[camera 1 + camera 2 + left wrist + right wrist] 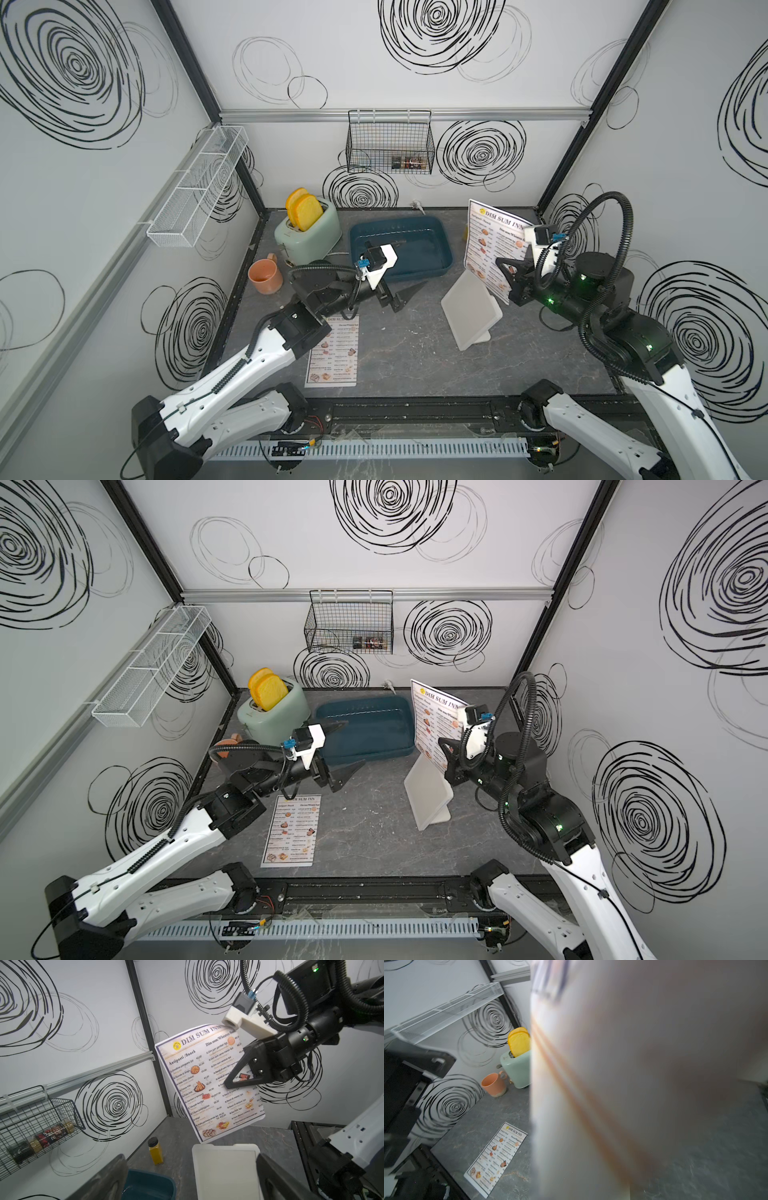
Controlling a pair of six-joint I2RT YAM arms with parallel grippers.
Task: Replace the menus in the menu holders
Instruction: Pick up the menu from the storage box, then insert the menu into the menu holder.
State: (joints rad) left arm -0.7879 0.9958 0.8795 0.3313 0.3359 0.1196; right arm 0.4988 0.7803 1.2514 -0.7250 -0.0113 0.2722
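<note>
My right gripper (505, 270) is shut on one menu (490, 245), a white "DIM SUM INN" sheet held upright just above the menu holder (469, 311). The holder is a white leaning frame with nothing in it, standing right of centre. In the left wrist view the menu (199, 1088) hangs over the holder (224, 1172), pinched by the right gripper (228, 1084). A second menu (336, 357) lies flat at the front left, partly under my left arm. My left gripper (409, 266) stands open and holds nothing, left of the holder. In the right wrist view the held sheet (633, 1084) blocks the jaws.
A dark blue tray (440, 249) sits behind my left gripper. A mint toaster (307, 237) with yellow toast and an orange mug (264, 276) stand at the back left. A yellow bottle (155, 1153) stands just right of the tray. A wire basket (390, 141) hangs on the back wall.
</note>
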